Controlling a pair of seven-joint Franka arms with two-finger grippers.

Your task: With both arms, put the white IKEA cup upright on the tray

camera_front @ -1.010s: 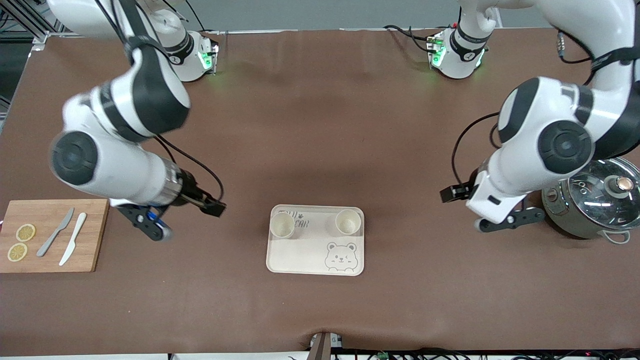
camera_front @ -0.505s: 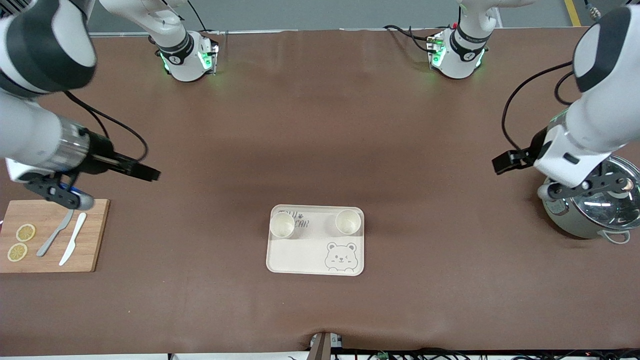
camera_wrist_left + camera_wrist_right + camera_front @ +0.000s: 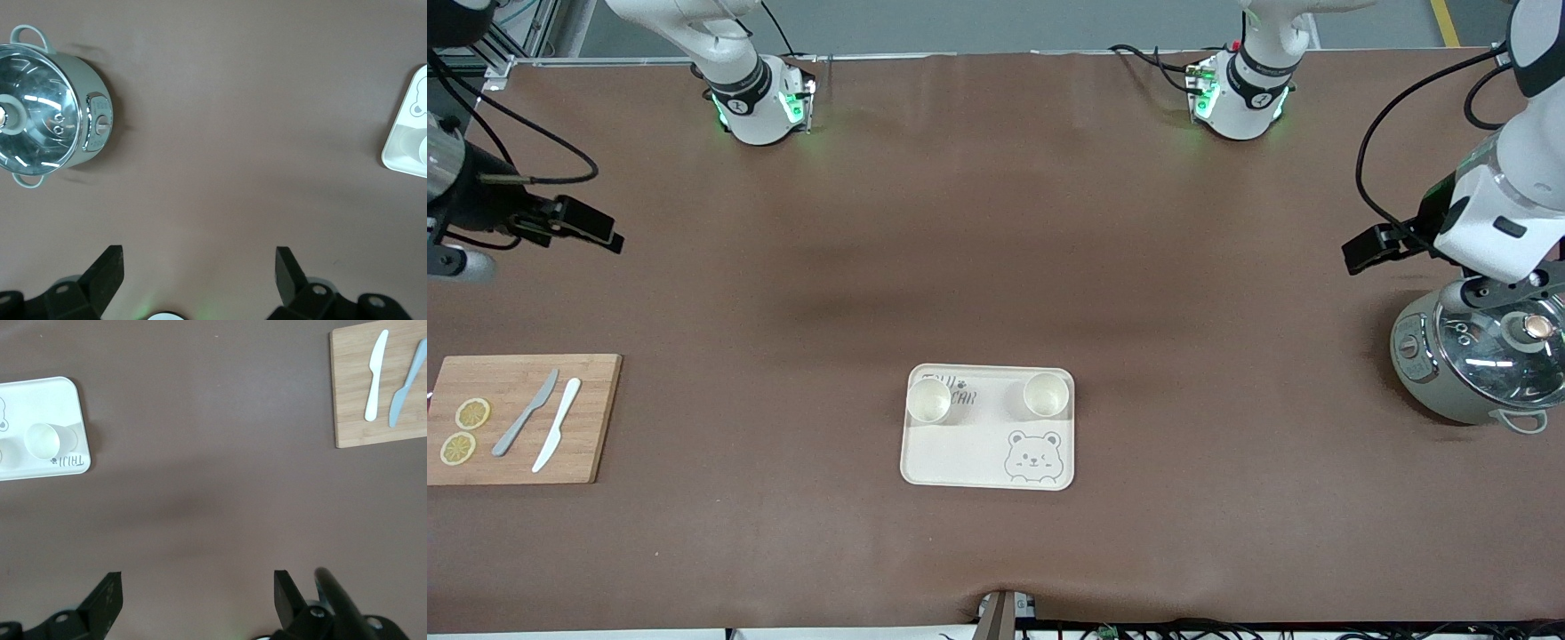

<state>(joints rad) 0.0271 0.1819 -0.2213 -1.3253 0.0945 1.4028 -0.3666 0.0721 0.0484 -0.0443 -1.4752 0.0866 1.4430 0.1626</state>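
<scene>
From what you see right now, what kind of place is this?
Probably a robot test bench staged as a kitchen: a brown-covered table with a bear-print tray holding two cups, a bamboo cutting board, and a lidded pot.

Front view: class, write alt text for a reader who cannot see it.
Two white cups stand upright on a cream tray mid-table. Both open grippers are raised at the table's ends: the left gripper over a lidded pot, the right gripper near a cutting board with two knives and lemon slices.
</scene>
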